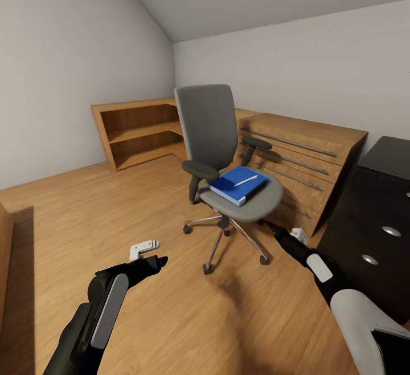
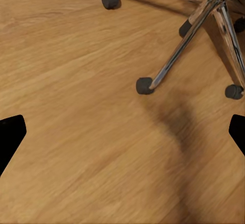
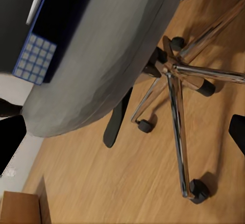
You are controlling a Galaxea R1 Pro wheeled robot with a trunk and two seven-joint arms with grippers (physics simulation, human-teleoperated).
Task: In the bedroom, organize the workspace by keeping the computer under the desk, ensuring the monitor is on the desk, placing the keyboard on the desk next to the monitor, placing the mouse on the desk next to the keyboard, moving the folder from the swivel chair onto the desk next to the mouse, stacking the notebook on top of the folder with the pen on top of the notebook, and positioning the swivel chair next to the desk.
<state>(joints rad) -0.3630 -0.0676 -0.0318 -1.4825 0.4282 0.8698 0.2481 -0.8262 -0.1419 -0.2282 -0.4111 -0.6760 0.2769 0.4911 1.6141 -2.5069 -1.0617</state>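
Observation:
The grey swivel chair (image 1: 212, 135) stands mid-room on a chrome star base (image 1: 228, 232) with castors. On its seat lies a flat blue folder (image 1: 238, 186) with a thin white pen (image 1: 246, 180) on top; I cannot make out a separate notebook. My left gripper (image 1: 151, 257) hovers open over bare floor, left of the chair's base (image 2: 178, 45). My right gripper (image 1: 283, 233) is open, low beside the seat's front right edge. The right wrist view looks at the seat's top and front edge, the folder's edge (image 3: 35, 55) and the base (image 3: 176, 75). Both grippers hold nothing.
A low wooden shelf unit (image 1: 139, 130) stands in the far corner. A wooden cabinet with metal rails (image 1: 304, 161) is right behind the chair, and a black drawer unit (image 1: 376, 215) at the right. Open wood floor (image 1: 85, 204) lies to the left.

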